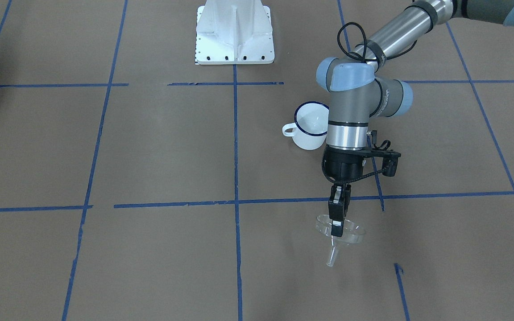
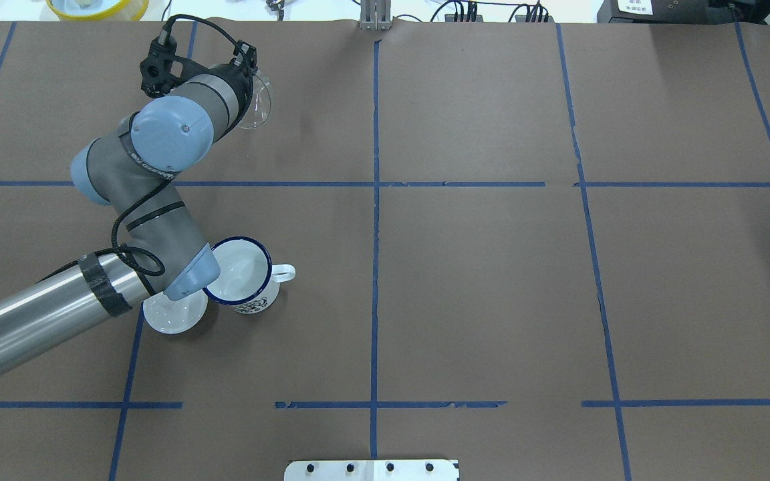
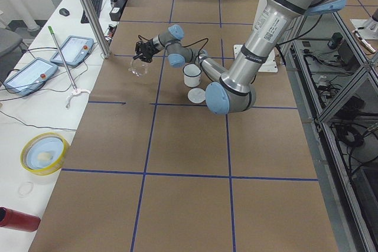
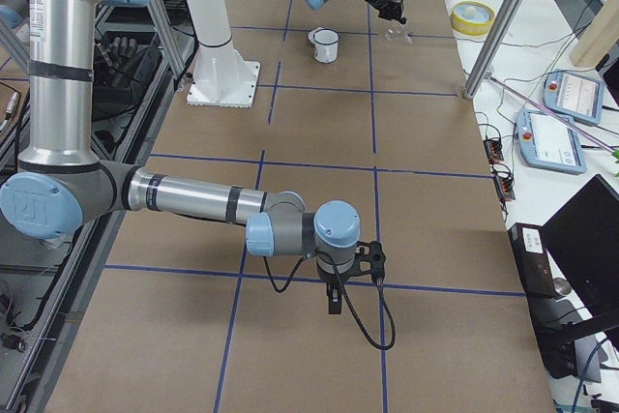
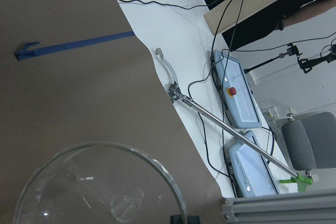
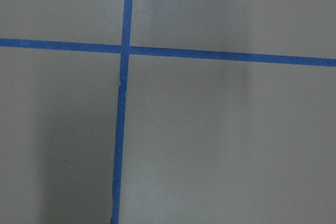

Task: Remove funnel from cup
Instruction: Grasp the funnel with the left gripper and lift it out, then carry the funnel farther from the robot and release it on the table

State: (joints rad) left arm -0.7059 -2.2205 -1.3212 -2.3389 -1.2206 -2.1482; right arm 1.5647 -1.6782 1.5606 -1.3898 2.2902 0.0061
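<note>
The clear funnel (image 1: 346,234) hangs tilted from my left gripper (image 1: 337,227), which is shut on its rim and holds it above the brown table, spout down. The funnel fills the bottom of the left wrist view (image 5: 100,182) and also shows in the overhead view (image 2: 254,103). The white cup (image 1: 310,127) with a dark blue rim stands upright and empty well behind the funnel, also seen from overhead (image 2: 241,274). My right gripper (image 4: 334,299) shows only in the exterior right view, low over the table, and I cannot tell whether it is open or shut.
A round white lid (image 2: 172,312) lies beside the cup, partly under my left arm. The white robot base (image 1: 234,31) stands at the table's robot side. A metal post (image 3: 88,10), a yellow bowl (image 2: 97,7) and pendants sit past the far edge.
</note>
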